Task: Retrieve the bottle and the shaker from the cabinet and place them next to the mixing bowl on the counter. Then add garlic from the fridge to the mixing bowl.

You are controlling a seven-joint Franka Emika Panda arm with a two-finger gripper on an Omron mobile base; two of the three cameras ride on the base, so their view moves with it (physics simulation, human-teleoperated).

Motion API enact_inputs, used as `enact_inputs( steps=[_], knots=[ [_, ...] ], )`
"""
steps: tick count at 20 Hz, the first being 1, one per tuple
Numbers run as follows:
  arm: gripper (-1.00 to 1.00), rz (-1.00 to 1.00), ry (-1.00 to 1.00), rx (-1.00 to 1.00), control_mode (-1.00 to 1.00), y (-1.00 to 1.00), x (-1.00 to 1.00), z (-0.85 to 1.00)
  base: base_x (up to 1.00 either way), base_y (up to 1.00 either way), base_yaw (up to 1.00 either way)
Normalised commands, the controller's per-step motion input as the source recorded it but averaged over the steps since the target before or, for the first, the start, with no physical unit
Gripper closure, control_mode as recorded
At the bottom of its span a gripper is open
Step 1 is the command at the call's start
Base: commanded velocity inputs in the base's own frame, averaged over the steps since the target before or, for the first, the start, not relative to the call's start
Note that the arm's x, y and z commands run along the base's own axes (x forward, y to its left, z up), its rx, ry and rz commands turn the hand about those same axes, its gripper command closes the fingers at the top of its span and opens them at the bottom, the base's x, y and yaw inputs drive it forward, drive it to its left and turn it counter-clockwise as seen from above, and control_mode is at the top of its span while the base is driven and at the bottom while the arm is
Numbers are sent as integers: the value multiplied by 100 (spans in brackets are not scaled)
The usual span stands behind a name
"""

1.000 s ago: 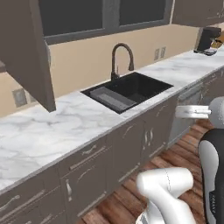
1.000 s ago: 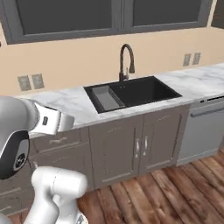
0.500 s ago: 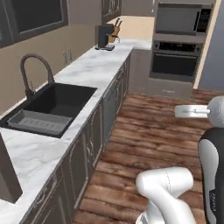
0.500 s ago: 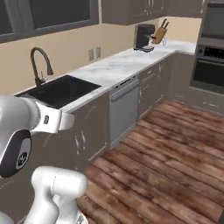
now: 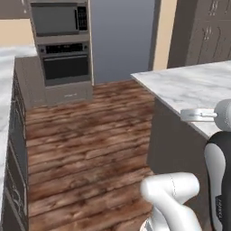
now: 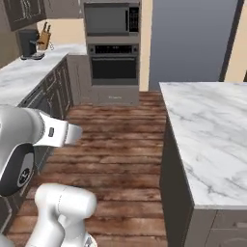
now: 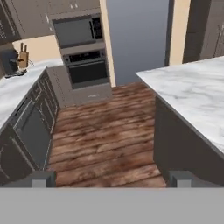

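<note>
My gripper (image 7: 112, 179) is open, its two dark fingertips (image 7: 43, 178) standing wide apart with nothing between them, high over the wooden floor. It faces a tall grey fridge (image 7: 136, 39) with a flat door and a dark strip along its right edge, which also stands at the back in the base views, fridge (image 6: 193, 43) and fridge (image 5: 122, 38). White marble counter (image 6: 26, 72) runs along the left over brown base cabinets. The bottle, the shaker, the mixing bowl and the garlic are out of view.
A marble-topped island (image 6: 207, 130) fills the right side. A built-in oven with a microwave above it (image 6: 112, 53) stands left of the fridge. A knife block and a coffee machine (image 6: 34, 41) sit on the far left counter. Open wooden floor (image 6: 120, 144) lies between.
The whole picture has swung to the right as the base turned: the sink and window have left the views, and the oven stack, fridge and island have come in. The gripper stays open.
</note>
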Motion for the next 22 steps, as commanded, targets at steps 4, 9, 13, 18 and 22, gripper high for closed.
enact_inputs(
  steps=[4,9,13,18,22],
  knots=[
    [-100,0,0,0,100,0,0,0,0,6,-86],
    [-100,0,0,0,100,0,0,0,0,3,-78],
    [-100,0,0,0,100,0,0,0,0,-5,-77],
    [-100,0,0,0,100,0,0,0,8,-30,-52],
    [-100,0,0,0,100,0,0,0,4,-31,-32]
  ],
)
